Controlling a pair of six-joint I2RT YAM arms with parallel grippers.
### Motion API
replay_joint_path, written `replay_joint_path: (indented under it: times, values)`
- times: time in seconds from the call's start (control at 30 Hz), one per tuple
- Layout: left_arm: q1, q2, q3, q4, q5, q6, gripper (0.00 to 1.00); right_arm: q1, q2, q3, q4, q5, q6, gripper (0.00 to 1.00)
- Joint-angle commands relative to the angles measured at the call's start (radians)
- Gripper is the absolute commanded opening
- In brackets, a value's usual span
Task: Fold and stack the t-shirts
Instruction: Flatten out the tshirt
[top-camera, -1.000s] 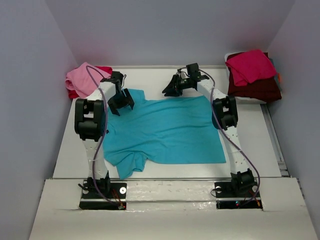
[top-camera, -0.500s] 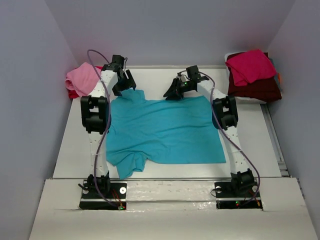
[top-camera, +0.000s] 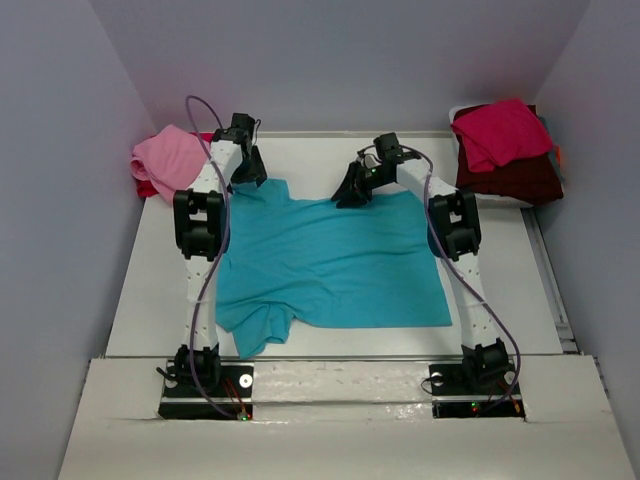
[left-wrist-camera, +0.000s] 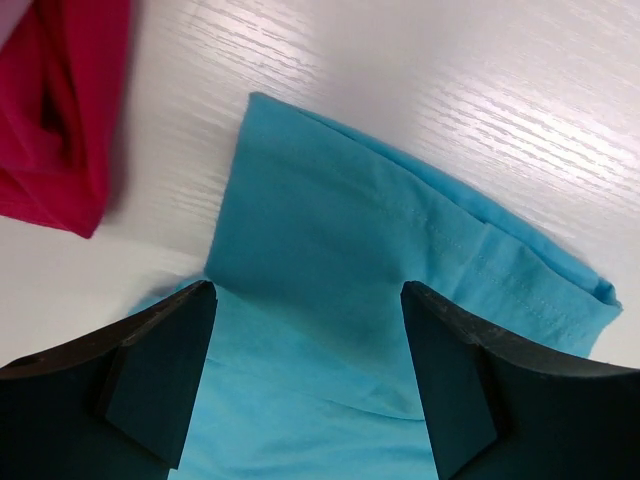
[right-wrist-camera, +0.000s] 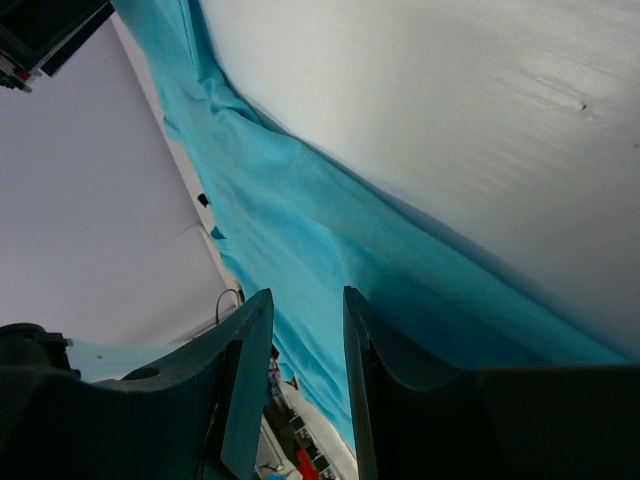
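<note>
**Top view.** Turquoise short-sleeved cloth t-shirt (top-camera: 335, 265): lies spread flat mid-way on the white wood-grain desk (top-camera: 140, 300), long axis left to right, sleeves at the left end, hem at the right. Left gripper (top-camera: 248, 168): hangs over the far-left sleeve. Right gripper (top-camera: 350, 188): sits low at the shirt's far edge, further right along it. Both at the far edge, then, one arm toward each end, with the near edge well apart from both. Crumpled pink cloth shirt (top-camera: 168, 152): far left, near the left gripper. Crimson cloth shirt (top-camera: 500, 130): far right, piled on a dark maroon cloth shirt (top-camera: 515, 180).

**Left wrist view.** Sleeve straight ahead, framed between the black fingers (left-wrist-camera: 150, 380), its stitched cuff running off to the right. Jaws spread wide, nothing in them; cannot tell whether the tips touch the cloth. Red cloth shirt (left-wrist-camera: 60, 110): upper left, just beside the sleeve but apart from it.

**Right wrist view.** Far edge runs diagonally across, bare desk beyond it. Fingers (right-wrist-camera: 240, 390) stand part-way apart over the turquoise cloth, which shows through the narrow gap. Nothing visibly pinched.

**Likely next.** Pinch the far edge at both points and carry it toward the near edge. Calls for the left gripper to drop onto the sleeve first.
</note>
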Motion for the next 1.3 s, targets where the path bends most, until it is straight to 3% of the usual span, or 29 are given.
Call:
replay_joint_path:
  times: [0.0, 0.33, 1.27]
  values:
    - [-0.008, -0.001, 0.043, -0.024, -0.108, 0.07, 0.87, 0.01, -0.096, -0.015, -0.049, 0.032, -0.05, 0.4]
    - [-0.019, 0.045, -0.004, -0.036, -0.154, 0.124, 0.87, 0.01, -0.116, -0.046, -0.05, 0.052, -0.047, 0.4]
    - [-0.077, 0.184, 0.175, -0.013, -0.23, 0.182, 0.88, 0.01, -0.132, -0.009, -0.156, 0.09, -0.09, 0.4]
